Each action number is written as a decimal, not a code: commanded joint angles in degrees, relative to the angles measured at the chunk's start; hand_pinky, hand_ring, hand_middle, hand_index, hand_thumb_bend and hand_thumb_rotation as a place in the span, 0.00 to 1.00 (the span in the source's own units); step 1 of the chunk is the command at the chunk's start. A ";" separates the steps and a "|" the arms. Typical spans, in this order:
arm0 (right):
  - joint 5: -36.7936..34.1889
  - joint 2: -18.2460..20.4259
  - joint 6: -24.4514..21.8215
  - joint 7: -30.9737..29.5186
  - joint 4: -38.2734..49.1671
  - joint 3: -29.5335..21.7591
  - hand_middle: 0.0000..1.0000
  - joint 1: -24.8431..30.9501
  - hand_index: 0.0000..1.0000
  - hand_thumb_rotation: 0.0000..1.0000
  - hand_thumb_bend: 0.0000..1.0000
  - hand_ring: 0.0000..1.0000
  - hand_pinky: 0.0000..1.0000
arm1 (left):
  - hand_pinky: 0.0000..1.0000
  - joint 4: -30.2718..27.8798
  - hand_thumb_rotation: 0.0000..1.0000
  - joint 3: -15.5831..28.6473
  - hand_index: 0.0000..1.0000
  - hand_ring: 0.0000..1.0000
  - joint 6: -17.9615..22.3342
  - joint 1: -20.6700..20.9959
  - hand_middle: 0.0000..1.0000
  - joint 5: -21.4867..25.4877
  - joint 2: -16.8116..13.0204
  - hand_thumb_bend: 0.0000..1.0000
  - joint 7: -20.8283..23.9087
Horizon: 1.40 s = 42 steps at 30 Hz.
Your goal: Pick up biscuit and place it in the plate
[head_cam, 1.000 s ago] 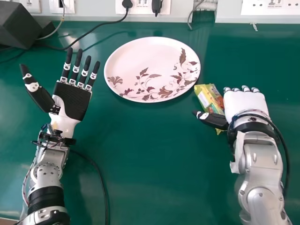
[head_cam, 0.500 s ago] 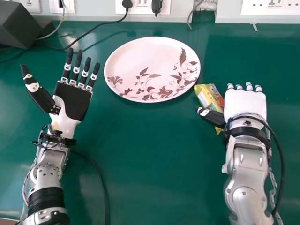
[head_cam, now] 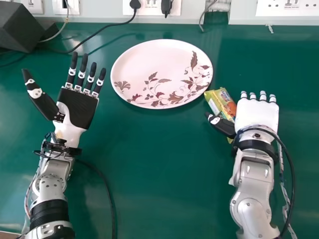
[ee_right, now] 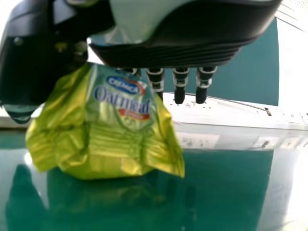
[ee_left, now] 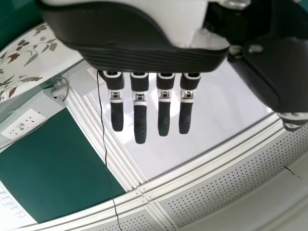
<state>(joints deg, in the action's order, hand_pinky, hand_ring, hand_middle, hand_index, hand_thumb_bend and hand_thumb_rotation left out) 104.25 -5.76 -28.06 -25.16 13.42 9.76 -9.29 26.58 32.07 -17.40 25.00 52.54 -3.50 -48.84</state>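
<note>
"What is seen at the far left?"

"A dark box (head_cam: 20,30) is set at the back of the green table (head_cam: 149,169), and below it in the head view the left hand (head_cam: 79,107) is held palm up. Its fingers are straight and slightly parted, its thumb is stretched well out to the side, and nothing is held."

"And next, towards the right?"

"A round white plate (head_cam: 144,64), by whose near side a pattern of brown leaves and flowers is carried. Nothing has been placed on it."

"Where is the biscuit to be found, then?"

"The yellow biscuit packet (head_cam: 222,102) is found off the plate, between its right side and the right hand (head_cam: 256,114). It is lain close by the rim; whether the rim is touched cannot be told."

"Is it gripped?"

"No curled grip is seen. The right hand is turned with its white back up, its fingers straight, its thumb held out. Part of the packet is covered by the thumb in the head view, but whether the two are in contact cannot be told. In the right wrist view, the packet's crimped end is shown close beside the thumb."
</note>
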 commanded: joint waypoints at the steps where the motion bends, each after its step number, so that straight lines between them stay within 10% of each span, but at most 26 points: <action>1: -0.95 -0.32 -0.42 -0.41 -1.84 0.29 0.95 0.60 0.96 0.67 1.00 0.95 0.98 | 0.77 2.20 0.45 -0.41 0.81 0.73 -0.42 -3.87 0.83 0.14 2.04 1.00 0.25; 20: -6.69 -4.19 1.33 -7.04 0.91 1.10 0.92 1.11 0.94 0.61 0.95 0.91 0.83 | 0.84 2.85 0.44 0.24 0.82 0.75 -3.72 -4.55 0.84 2.91 1.89 0.99 -0.76; 28: -6.90 -4.76 1.45 -7.89 2.49 1.29 0.82 1.50 0.85 0.43 0.86 0.78 0.67 | 0.84 5.44 0.44 1.12 0.82 0.76 -9.00 -3.69 0.84 6.62 0.54 0.98 -1.52; 35: -7.43 -4.80 1.35 -7.79 3.93 1.11 0.73 2.02 0.78 0.05 0.78 0.66 0.56 | 0.85 5.90 0.44 2.42 0.82 0.76 -12.30 -3.40 0.84 9.43 0.65 0.98 0.00; 42: -8.28 -5.25 1.40 -7.52 5.08 0.43 0.67 2.78 0.70 0.00 0.70 0.57 0.49 | 0.87 5.49 0.43 2.84 0.82 0.76 -13.50 -3.26 0.84 10.42 0.99 0.98 0.99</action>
<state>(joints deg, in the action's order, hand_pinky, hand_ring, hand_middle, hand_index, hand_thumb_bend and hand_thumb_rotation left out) 97.00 -11.03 -26.83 -31.39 18.88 10.18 -8.27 29.29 34.74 -29.68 25.45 62.65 -5.02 -48.20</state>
